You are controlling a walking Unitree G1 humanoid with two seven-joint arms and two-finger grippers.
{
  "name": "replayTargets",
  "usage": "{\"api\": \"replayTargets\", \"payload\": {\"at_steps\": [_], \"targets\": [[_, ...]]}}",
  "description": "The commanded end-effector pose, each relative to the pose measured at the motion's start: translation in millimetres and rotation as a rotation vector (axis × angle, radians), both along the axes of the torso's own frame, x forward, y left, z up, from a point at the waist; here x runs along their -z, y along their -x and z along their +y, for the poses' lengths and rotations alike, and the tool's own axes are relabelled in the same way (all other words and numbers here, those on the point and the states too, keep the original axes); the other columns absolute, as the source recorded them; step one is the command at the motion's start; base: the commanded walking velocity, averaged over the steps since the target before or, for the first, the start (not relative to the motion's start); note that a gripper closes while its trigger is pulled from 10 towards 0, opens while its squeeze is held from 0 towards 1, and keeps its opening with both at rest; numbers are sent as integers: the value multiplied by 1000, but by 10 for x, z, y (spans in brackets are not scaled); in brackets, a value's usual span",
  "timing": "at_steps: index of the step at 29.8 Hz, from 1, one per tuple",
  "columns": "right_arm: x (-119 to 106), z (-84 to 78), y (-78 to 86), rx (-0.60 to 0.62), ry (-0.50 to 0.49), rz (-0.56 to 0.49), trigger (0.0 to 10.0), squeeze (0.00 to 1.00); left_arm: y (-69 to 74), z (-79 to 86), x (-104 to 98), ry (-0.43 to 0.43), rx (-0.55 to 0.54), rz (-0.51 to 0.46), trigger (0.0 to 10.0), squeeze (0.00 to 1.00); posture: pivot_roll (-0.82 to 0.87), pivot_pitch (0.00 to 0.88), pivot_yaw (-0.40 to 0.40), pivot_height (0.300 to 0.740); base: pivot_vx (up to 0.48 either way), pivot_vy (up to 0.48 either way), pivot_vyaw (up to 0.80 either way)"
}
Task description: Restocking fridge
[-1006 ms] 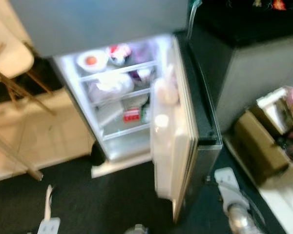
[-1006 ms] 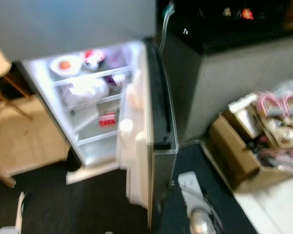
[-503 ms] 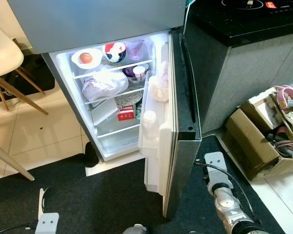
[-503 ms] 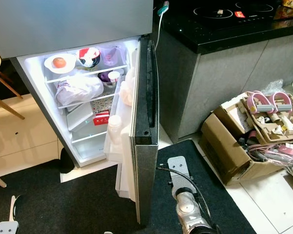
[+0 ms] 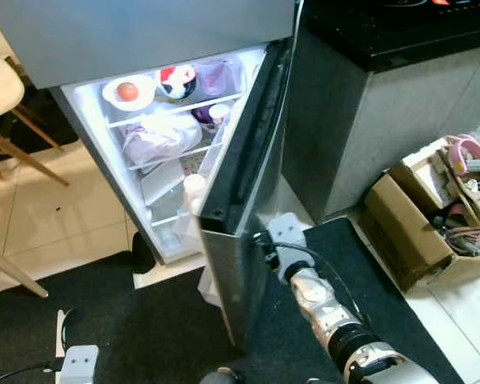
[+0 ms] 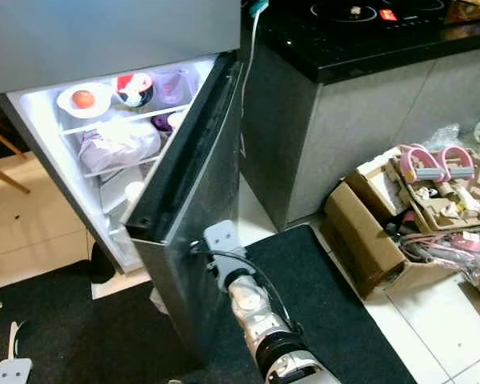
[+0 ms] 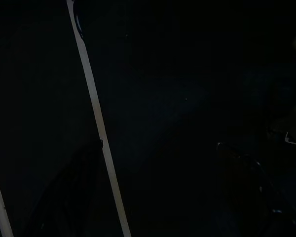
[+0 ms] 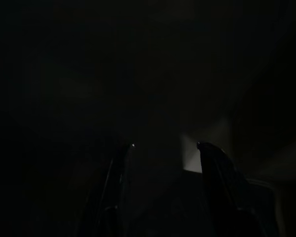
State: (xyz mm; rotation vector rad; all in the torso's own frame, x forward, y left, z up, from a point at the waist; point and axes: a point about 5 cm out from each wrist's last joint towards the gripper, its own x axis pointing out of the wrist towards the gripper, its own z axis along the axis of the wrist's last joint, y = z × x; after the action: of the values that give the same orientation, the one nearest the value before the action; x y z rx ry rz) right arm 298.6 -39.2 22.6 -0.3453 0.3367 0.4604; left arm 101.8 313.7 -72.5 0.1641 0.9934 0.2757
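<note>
The fridge's lower door (image 5: 238, 200), dark grey outside, stands about half shut in front of the lit compartment (image 5: 164, 128). My right arm (image 5: 320, 304) reaches forward, its wrist pressed close to the door's outer face near the free edge. In the right wrist view my right gripper (image 8: 165, 145) is open, two black fingers (image 8: 212, 168) apart before a dark surface. Inside are a white bowl with an orange fruit (image 5: 128, 90), a white bag (image 5: 156, 136) and a white bottle (image 5: 194, 186) in the door rack. My left arm (image 5: 80, 364) hangs low at the left.
A cardboard box of clutter (image 5: 432, 216) sits on the tiles at the right, below a black counter (image 5: 400, 36) on a grey cabinet. A chair with wooden legs (image 5: 16, 152) stands at the left. A dark mat (image 5: 144, 320) lies before the fridge.
The fridge door has swung from wide open to about half shut. My right arm has moved forward and left, up against the door's outer face.
</note>
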Motion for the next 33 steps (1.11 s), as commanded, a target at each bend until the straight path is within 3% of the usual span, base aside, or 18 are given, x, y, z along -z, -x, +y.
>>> {"api": "replayTargets", "payload": {"at_steps": [1, 3, 4, 8, 9, 10, 11, 12, 14, 17, 18, 19, 21, 22, 25, 26, 29, 33], "targets": [[-506, 1093, 166, -305, -161, -83, 10000, 118, 35, -23, 18, 11, -11, 0, 10000, 0, 84, 97, -3, 740, 0, 0, 0], [-939, 1578, 367, -508, -319, -196, 10000, 114, 26, -21, 13, 10, -12, -6, 10000, 0, 99, 100, -2, 740, 0, 0, 0], [-1081, 1695, 436, -562, -377, -227, 10000, 114, 22, -21, 12, 10, -13, -8, 10000, 0, 99, 100, -2, 740, 0, 0, 0], [-1199, 1743, 439, -552, -401, -259, 10000, 110, 3, -30, 8, 12, -14, -20, 10000, 0, 109, 99, -7, 740, 0, 0, 0], [-1151, 1676, 388, -515, -388, -254, 10000, 110, -3, -35, 7, 13, -16, -25, 10000, 0, 110, 100, -8, 740, 0, 0, 0], [-930, 1410, 239, -399, -345, -204, 10000, 114, -8, -51, 12, 15, -18, -29, 10000, 0, 97, 103, -6, 740, 0, 0, 0], [-930, 1410, 239, -399, -345, -204, 10000, 114, -8, -51, 12, 15, -18, -29, 10000, 0, 97, 103, -6, 740, 0, 0, 0], [-773, 1183, 139, -318, -295, -180, 10000, 114, -12, -62, 16, 19, -24, -32, 10000, 0, 97, 103, -6, 740, 0, 0, 0], [-747, 1137, 120, -303, -282, -178, 10000, 114, -13, -64, 16, 20, -27, -33, 10000, 0, 97, 103, -6, 740, 0, 0, 0], [-497, 580, -63, -133, -161, -169, 10000, 114, -154, -126, -18, 19, 7, -92, 10000, 0, 79, 114, -11, 740, 0, 0, 0], [-497, 580, -63, -133, -161, -169, 10000, 114, -154, -126, -18, 19, 7, -92, 10000, 0, 79, 114, -11, 740, 0, 0, 0], [-316, 211, -115, -7, -64, -141, 10000, 118, -301, -164, -78, 9, 74, -150, 10000, 0, 80, 116, -14, 740, 0, 0, 0], [-316, 211, -115, -7, -64, -141, 10000, 118, -301, -164, -78, 9, 74, -150, 10000, 0, 80, 116, -14, 740, 0, 0, 0], [-250, 79, -122, 43, -28, -125, 10000, 122, -355, -179, -104, 5, 107, -171, 10000, 0, 80, 116, -14, 740, 0, 0, 0], [103, -565, -13, 236, 133, -43, 10000, 125, -709, -248, -362, 87, 290, -315, 10000, 0, 71, 119, -17, 740, 0, 0, 0], [103, -565, -13, 236, 133, -43, 10000, 125, -709, -248, -362, 87, 290, -315, 10000, 0, 71, 119, -17, 740, 0, 0, 0], [327, -963, 165, 351, 226, 24, 10000, 122, -883, -334, -605, 190, 446, -391, 10000, 0, 69, 121, -13, 740, 0, 0, 0], [432, -1135, 275, 419, 253, 70, 10000, 122, -889, -460, -708, 309, 566, -381, 10000, 0, 63, 121, -5, 740, 0, 0, 0]]}}
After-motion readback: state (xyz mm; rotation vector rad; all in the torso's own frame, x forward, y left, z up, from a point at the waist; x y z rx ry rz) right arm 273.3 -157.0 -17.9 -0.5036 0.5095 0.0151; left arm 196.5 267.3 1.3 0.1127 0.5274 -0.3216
